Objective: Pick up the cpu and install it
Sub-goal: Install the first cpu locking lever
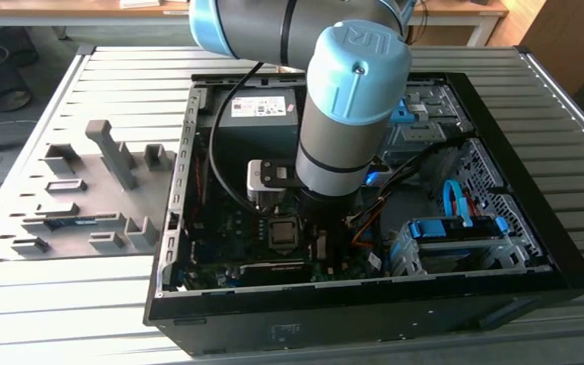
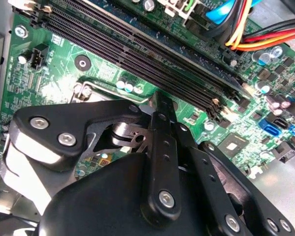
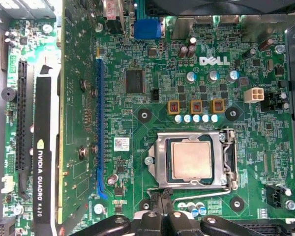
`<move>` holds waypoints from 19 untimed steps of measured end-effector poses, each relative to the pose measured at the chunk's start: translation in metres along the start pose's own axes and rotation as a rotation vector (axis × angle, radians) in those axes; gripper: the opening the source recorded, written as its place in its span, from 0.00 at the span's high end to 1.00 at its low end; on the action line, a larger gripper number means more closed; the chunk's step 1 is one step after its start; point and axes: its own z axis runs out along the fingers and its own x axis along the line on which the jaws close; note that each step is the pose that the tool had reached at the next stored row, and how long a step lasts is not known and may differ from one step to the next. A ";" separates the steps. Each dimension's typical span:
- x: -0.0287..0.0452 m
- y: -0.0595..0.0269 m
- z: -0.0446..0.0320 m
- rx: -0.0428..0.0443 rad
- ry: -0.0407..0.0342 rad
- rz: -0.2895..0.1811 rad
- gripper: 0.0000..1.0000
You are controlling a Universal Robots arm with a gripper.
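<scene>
Already the cpu (image 3: 191,161) sits in its socket (image 3: 161,169) on the motherboard (image 3: 152,64); the gripper (image 2: 157,105) beside it is clenched, empty. Light, stiff, fragile: hold its edges.

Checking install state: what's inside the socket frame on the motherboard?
The cpu sits inside the socket frame, metal top up. Anything beneath it is covered.

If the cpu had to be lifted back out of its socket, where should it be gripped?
By two opposite edges of the cpu, coming straight down from above. It lies flat and thin inside the socket frame, so only its edges offer purchase, and little of them.
</scene>
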 end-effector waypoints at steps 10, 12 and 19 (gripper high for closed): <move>0.0001 -0.0002 0.0030 -0.0002 -0.0011 0.000 0.90; 0.0000 -0.0002 0.0033 -0.0001 -0.0014 0.000 0.90; -0.0001 0.0002 0.0008 0.0019 -0.0027 0.000 0.90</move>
